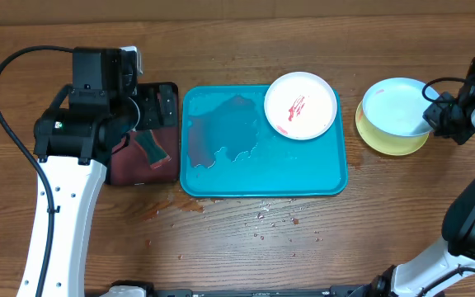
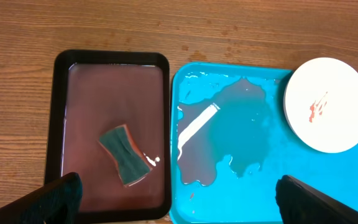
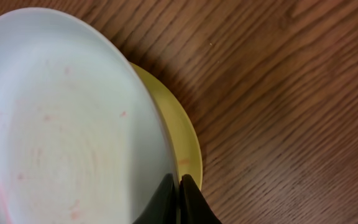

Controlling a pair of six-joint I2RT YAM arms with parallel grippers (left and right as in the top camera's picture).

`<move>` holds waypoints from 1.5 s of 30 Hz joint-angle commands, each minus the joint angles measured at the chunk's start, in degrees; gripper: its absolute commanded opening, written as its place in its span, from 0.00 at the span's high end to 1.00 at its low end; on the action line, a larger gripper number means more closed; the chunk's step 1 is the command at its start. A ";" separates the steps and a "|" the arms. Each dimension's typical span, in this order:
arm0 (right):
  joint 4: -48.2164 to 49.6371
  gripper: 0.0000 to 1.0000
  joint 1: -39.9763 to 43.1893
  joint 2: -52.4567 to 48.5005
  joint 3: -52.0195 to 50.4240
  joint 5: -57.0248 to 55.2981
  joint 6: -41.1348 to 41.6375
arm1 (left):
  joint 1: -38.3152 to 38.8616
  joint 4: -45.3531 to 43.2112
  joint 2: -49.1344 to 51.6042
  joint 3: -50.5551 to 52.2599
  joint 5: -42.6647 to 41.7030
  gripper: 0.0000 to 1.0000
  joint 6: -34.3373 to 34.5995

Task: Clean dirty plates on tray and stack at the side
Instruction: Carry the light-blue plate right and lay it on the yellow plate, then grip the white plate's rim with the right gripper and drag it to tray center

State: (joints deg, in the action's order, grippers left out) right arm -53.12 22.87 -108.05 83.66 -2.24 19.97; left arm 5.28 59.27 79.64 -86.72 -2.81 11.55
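Right gripper (image 3: 179,184) is pinching shut on the rim of the pale mint plate (image 3: 61,124), which is leaning tilted on the yellow-green plate (image 3: 189,149), both sitting just right of the tray (image 1: 320,169). White plate (image 1: 301,105), red-smeared, is sitting in the tray's far right corner. Left gripper (image 2: 178,202) is hanging wide open over the dark-red tray (image 2: 104,93) just left of the tray, sponge (image 2: 125,154) lying in it.

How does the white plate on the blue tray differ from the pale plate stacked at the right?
The white plate lies on the tray; the mint plate sits on a yellow-green plate beside it. The white plate bears a bold red smear; the mint plate shows mainly faint pink traces. The right pincer grips the mint plate's rim; the white plate is untouched. Both are small and round.
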 commanded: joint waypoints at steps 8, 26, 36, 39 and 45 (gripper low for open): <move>-1.95 0.46 0.00 2.32 1.01 -0.46 -0.24 | 0.50 0.17 0.13 0.13 0.42 0.00 -1.27; 1.66 0.42 -23.30 4.55 1.66 8.24 3.52 | 0.48 0.35 0.13 0.13 0.39 0.00 -1.25; 0.50 0.00 -34.93 0.39 1.44 5.75 16.68 | 0.48 0.66 0.13 0.13 0.39 0.00 -1.27; -0.35 0.00 -36.59 -1.51 1.40 2.45 20.96 | 0.50 0.92 0.13 0.13 0.39 0.00 -1.27; -1.57 0.01 -36.89 -5.73 1.40 2.25 26.99 | 0.48 1.75 0.13 0.13 0.42 0.00 -1.31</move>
State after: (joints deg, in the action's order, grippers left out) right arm -54.74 -14.33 -112.07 85.54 1.89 42.15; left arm 5.28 60.77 79.64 -86.72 -2.79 11.55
